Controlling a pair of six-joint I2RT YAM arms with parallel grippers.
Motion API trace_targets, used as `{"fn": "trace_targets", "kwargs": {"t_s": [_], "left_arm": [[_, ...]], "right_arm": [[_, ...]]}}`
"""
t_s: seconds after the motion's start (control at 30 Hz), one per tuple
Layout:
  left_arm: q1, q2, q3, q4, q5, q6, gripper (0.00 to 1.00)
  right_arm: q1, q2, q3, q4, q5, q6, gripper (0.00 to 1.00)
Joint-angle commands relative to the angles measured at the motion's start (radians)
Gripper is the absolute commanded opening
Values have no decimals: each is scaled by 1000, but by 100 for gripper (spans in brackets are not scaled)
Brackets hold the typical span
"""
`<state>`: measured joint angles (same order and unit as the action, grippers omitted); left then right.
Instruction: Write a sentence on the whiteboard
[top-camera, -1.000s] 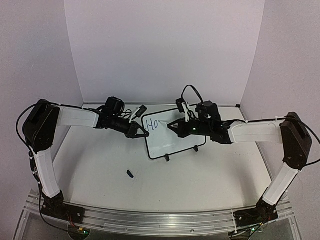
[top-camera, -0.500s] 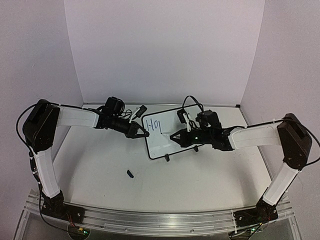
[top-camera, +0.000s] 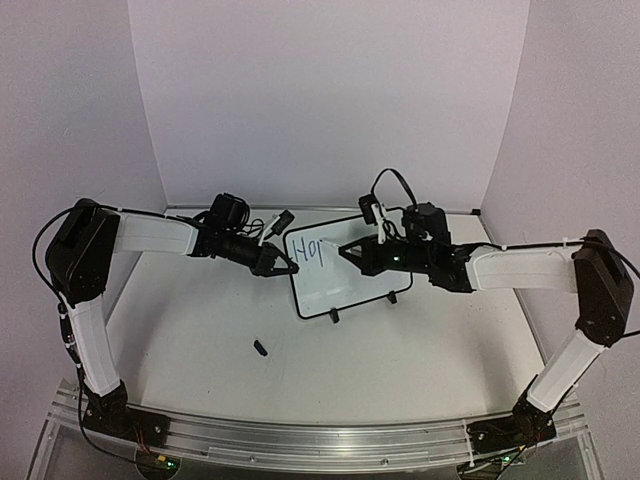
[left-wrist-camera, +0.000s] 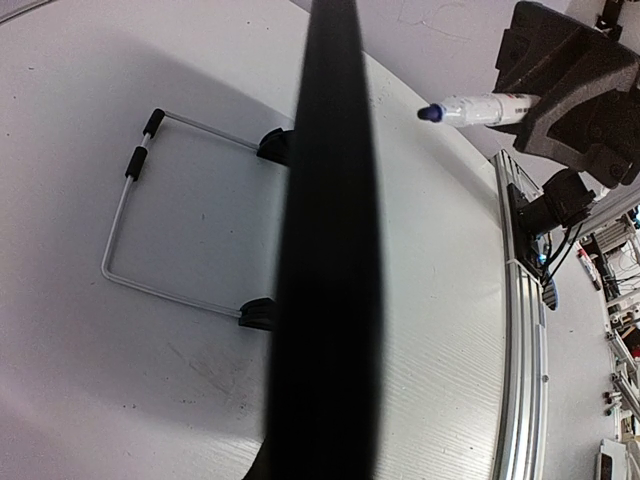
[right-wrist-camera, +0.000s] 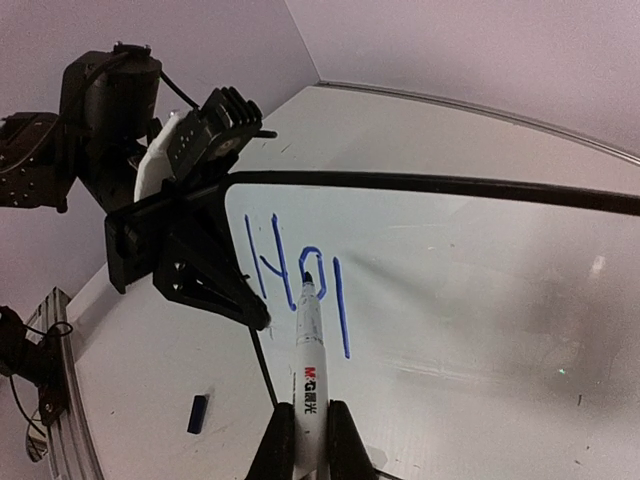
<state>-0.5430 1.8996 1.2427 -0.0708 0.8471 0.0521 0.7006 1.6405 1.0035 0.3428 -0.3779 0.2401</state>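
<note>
The whiteboard (top-camera: 350, 280) stands tilted on its feet mid-table. It carries blue writing (top-camera: 308, 250): "Ho" and one upright stroke (right-wrist-camera: 340, 305). My left gripper (top-camera: 283, 265) is shut on the board's left edge; the right wrist view shows its fingers (right-wrist-camera: 205, 275) on the frame. In the left wrist view the frame (left-wrist-camera: 330, 250) runs edge-on down the middle. My right gripper (top-camera: 350, 252) is shut on a white marker (right-wrist-camera: 307, 350). The marker's blue tip (left-wrist-camera: 430, 113) hovers a little off the board's face, near the "o".
A small blue marker cap (top-camera: 261, 348) lies on the table in front of the board, also in the right wrist view (right-wrist-camera: 198, 413). The board's wire stand (left-wrist-camera: 150, 220) rests behind it. White walls enclose the back and sides.
An upright blue stroke has appeared after "Ho". My right gripper went down toward the near side with the marker, then came back up to the top line. The left arm has not moved.
</note>
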Motion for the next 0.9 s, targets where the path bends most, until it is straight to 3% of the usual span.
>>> {"fn": "trace_targets", "kwargs": {"t_s": [0.0,0.47,0.87], "left_arm": [[-9,19,26,-49,23,-4,0],[-9,21,26,-49,23,-5,0],[-9,21,26,-49,25,-4,0]], "right_arm": [[-4,37,62,24,21,-11,0],[-4,81,87,16,63,-9,0],[-4,17,11,15,161,-6,0]]}}
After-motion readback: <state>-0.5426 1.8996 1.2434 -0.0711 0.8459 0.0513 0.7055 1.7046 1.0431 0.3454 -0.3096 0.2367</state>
